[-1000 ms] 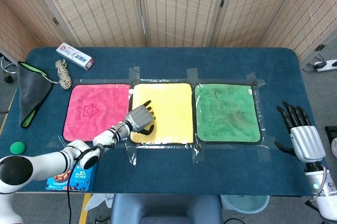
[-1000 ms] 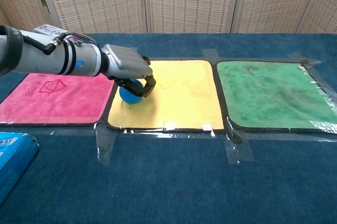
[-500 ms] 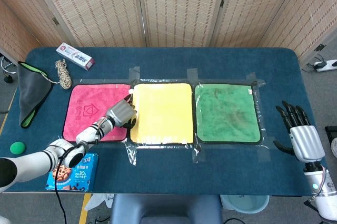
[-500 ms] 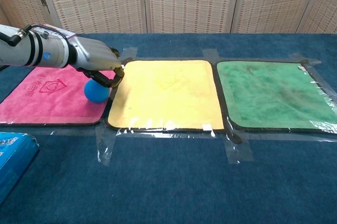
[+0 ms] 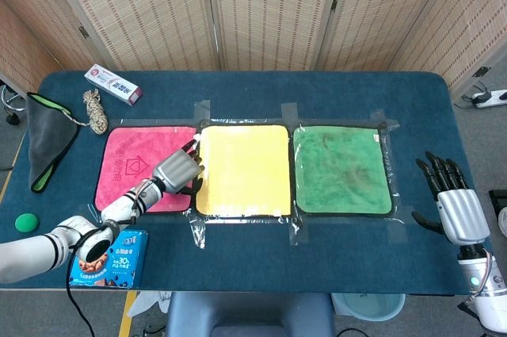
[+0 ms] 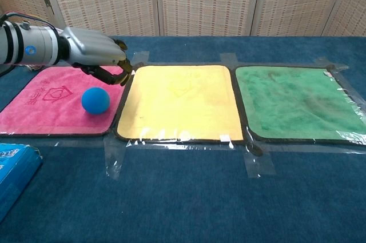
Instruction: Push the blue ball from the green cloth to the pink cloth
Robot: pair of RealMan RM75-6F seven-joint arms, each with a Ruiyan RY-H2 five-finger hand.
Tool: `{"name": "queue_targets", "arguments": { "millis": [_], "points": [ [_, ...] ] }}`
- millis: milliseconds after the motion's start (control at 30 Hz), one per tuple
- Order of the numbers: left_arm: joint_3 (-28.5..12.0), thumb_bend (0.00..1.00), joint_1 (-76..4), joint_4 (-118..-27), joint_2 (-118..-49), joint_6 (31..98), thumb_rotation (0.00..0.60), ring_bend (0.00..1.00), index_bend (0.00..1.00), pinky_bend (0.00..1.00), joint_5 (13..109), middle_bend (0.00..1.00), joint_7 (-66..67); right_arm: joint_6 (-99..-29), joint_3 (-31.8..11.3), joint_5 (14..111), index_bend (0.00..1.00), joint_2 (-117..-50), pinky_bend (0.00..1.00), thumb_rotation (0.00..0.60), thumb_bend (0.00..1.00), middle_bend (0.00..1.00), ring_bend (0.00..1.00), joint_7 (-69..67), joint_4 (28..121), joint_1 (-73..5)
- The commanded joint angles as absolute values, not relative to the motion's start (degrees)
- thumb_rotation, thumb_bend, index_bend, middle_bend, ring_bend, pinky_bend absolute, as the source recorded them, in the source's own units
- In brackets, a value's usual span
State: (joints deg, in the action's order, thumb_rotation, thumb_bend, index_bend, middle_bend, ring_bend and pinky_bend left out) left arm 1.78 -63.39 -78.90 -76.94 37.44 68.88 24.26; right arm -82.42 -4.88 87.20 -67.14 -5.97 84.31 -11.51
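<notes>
Three cloths lie taped in a row across the middle of the head view: the pink cloth left of centre, a yellow cloth beside it, the green cloth to the right. The left hand sits at the pink cloth's right edge, over the seam with the yellow one, and from this angle it hides the blue ball. The right hand hangs at the lower right of the frame, fingers spread, holding nothing, well apart from the cloths. A snack box lies on the desk at the lower left.

In the chest view the blue ball rests on the pink cloth, near its right edge and clear of the left hand, which hovers above and behind it with fingers curled loosely inward on nothing.

The push looks essentially done. To finish well, lift the hand straight up and away without brushing the ball, since a nudge toward the right could roll it back onto the yellow cloth.
</notes>
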Motion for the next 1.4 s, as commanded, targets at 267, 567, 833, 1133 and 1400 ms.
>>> {"name": "queue_targets", "arguments": {
  "millis": [267,567,833,1133,1400],
  "points": [
    [4.3,0.67,-61.7,-82.7,-76.2,38.2,0.0,0.22,0.4,0.0,77.4,0.33,23.6,-82.0,-5.0,87.3,0.0,-67.4,0.0,0.6,0.22,0.0,0.0,-6.0,84.1,-11.8],
    [5.9,0.67,-60.8,-80.3,-77.7,36.4,0.0,0.22,0.4,0.0,78.6,0.33,26.6,-81.9,-5.0,87.2,0.0,-67.4,0.0,0.6,0.22,0.0,0.0,-6.2,84.4,-11.7],
    [6.3,0.67,-59.7,-77.6,-77.9,35.0,0.0,0.22,0.41,0.0,75.6,0.33,30.8,-81.9,-5.1,87.1,0.0,-67.3,0.0,0.6,0.22,0.0,0.0,-6.6,84.3,-11.6],
    [5.2,0.67,-58.5,-76.0,-77.6,35.4,0.0,0.22,0.41,0.0,71.1,0.33,33.4,-81.9,-5.0,87.1,0.0,-67.4,0.0,0.6,0.22,0.0,0.0,-6.8,84.3,-11.5],
    [3.4,0.67,-57.6,-77.2,-76.6,37.9,0.0,0.22,0.41,0.0,70.4,0.33,32.2,-82.2,-5.2,87.1,0.0,-67.2,0.0,0.6,0.22,0.0,0.0,-6.8,84.5,-11.3]
  ]
}}
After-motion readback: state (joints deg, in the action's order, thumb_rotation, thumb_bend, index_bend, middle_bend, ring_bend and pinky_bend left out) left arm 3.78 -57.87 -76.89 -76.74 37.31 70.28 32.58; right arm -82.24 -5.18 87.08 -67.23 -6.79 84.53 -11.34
